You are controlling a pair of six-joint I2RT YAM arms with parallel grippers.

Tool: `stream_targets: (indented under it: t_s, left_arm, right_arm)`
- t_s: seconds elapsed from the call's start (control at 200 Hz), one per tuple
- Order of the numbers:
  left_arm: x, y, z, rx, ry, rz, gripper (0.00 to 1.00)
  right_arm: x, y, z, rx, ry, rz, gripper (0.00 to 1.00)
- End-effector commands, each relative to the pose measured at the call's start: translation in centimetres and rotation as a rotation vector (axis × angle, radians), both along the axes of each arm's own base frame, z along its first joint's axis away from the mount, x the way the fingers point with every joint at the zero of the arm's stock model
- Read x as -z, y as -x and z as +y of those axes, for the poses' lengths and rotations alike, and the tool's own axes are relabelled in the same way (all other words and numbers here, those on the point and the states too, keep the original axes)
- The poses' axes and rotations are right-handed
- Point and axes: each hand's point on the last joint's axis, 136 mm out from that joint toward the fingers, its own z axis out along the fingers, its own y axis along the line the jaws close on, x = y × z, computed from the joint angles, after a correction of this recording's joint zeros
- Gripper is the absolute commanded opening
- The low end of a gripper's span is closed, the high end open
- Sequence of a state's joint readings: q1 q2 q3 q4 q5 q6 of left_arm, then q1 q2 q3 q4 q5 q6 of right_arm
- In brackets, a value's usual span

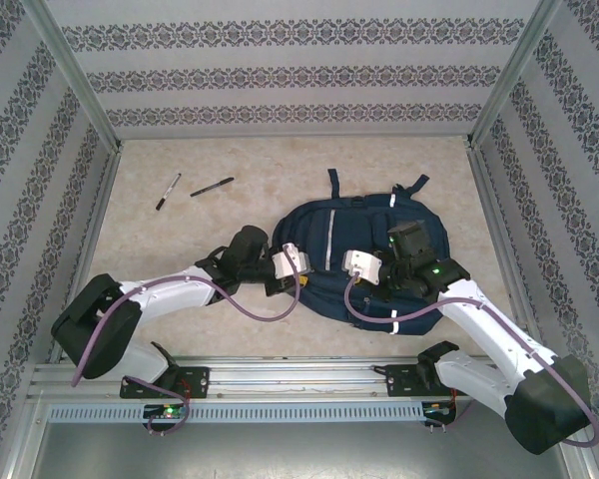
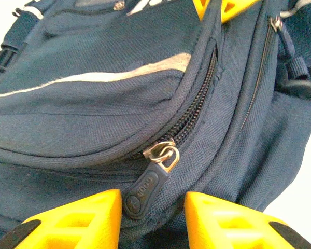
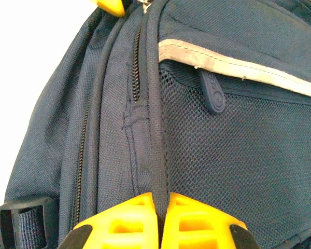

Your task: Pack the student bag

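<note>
The student bag (image 1: 364,235), navy with pale stripes, lies flat on the table at centre right. My left gripper (image 2: 153,199) is at its left side; the yellow fingers (image 2: 83,218) stand apart, and a dark rubber zipper pull (image 2: 145,189) on a metal slider (image 2: 166,153) lies between them, touching the left one. My right gripper (image 3: 161,197) is shut on a corded seam (image 3: 156,119) of the bag next to a mesh pocket (image 3: 233,155). In the top view both grippers (image 1: 305,282) (image 1: 364,287) are apart over the bag's near part.
A black pen and a white pen with black ends lie on the beige tabletop at the back left. Patterned walls and metal posts close in the table on three sides. A black buckle (image 3: 20,223) sits at the bag's edge.
</note>
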State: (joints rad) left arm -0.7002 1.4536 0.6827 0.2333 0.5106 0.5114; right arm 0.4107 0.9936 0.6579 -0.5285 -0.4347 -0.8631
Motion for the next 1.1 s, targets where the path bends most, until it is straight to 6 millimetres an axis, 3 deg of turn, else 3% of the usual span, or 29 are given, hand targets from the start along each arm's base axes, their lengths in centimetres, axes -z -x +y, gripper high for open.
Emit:
stream_targets:
  t_s: [0.0,0.265,0.305,0.39,0.645,0.939,1.094]
  left_arm:
    - [-1.8,-0.3,-2.1,0.029,0.067,-0.063,0.37]
    - [-2.2,-1.2,-2.9,-0.016,0.090,-0.042,0.34]
    - [-2.1,-0.8,-3.0,0.008,0.092,-0.034,0.27]
    - [-2.0,0.3,-3.2,0.075,0.086,-0.025,0.00]
    - [-2.0,2.3,-1.8,0.085,0.045,0.088,0.00]
    - [-1.2,3.2,2.8,0.001,-0.040,0.277,0.00]
    - [-1.9,4.4,3.0,0.023,-0.012,0.302,0.00]
  right_arm:
    - [-1.0,1.2,1.8,-0.094,-0.062,0.010,0.00]
    - [-0.7,1.8,2.0,-0.124,-0.032,0.004,0.00]
    - [-0.6,1.8,2.0,-0.124,-0.028,0.001,0.00]
    - [-0.3,1.7,1.6,-0.111,-0.006,-0.009,0.00]
    - [1.8,0.8,-0.7,-0.069,0.160,-0.040,0.00]
    - [3.8,1.4,-1.9,-0.147,0.313,-0.096,0.00]
    - [4.6,1.2,-2.3,-0.122,0.319,-0.146,0.00]
